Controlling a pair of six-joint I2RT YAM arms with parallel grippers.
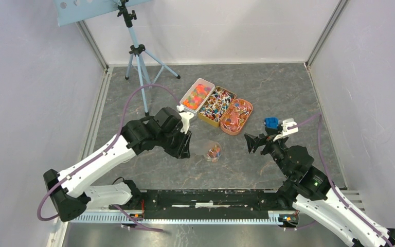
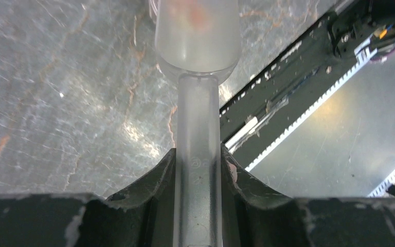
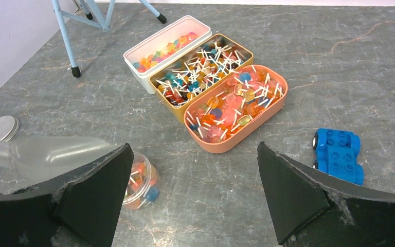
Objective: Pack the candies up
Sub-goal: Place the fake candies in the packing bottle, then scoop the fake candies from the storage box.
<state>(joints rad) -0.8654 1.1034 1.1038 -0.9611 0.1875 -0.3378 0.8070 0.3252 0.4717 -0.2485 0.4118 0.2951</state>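
The left gripper (image 2: pixel 198 163) pinches the handle of one translucent scoop (image 2: pixel 198 103); the right gripper (image 3: pixel 194 149) is spread wide and holds nothing. Between the two grippers stands one clear jar (image 3: pixel 140 181) holding a few candies (image 3: pixel 143 174), with one silver lid (image 3: pixel 0 128) to its left and one blue toy car (image 3: pixel 337 154) to its right. Farther back, three open boxes sit side by side, white (image 3: pixel 136 74), gold (image 3: pixel 167 103) and pink (image 3: pixel 247 136), each filled with candies, and one tripod (image 1: pixel 139 56) stands to the left of them.

The candies (image 3: pixel 200 77) fill three open boxes side by side on the table (image 3: pixel 339 62). Bright orange, red and pink unwrapped ones lie in the white box (image 3: pixel 136 72), and multicoloured white-ended ones are heaped in the gold box (image 3: pixel 167 103) and salmon box (image 3: pixel 226 146). A few sit in a clear jar (image 3: pixel 154 180) nearby.
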